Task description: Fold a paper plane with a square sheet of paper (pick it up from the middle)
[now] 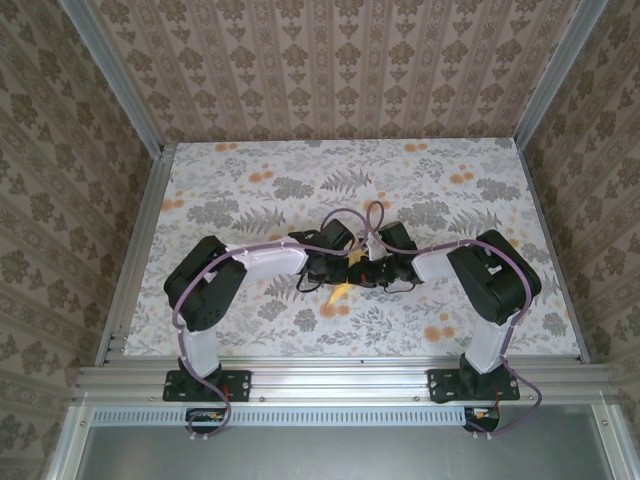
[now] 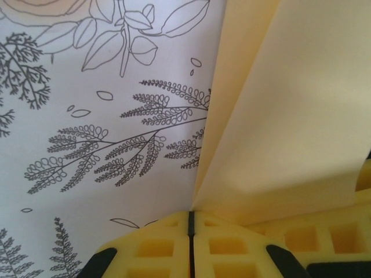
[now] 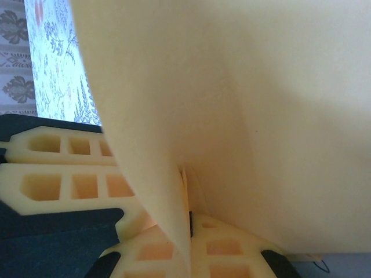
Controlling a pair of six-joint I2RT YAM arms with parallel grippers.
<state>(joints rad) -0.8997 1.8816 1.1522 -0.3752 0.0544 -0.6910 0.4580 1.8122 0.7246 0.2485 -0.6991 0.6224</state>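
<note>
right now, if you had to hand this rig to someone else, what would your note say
Left end effector: shut on the yellow sheet, pinching it at the tips where a bend line ends.
Right end effector: shut on the same sheet, which curls up over it.
Where: both arms meet over the middle of the flowered table; a sliver of yellow shows beneath them.
Done: sheet picked up, held by both, bent along one line.
Left: no pointed plane shape yet. I cannot tell how sharp the crease is, so the folds remain.
</note>
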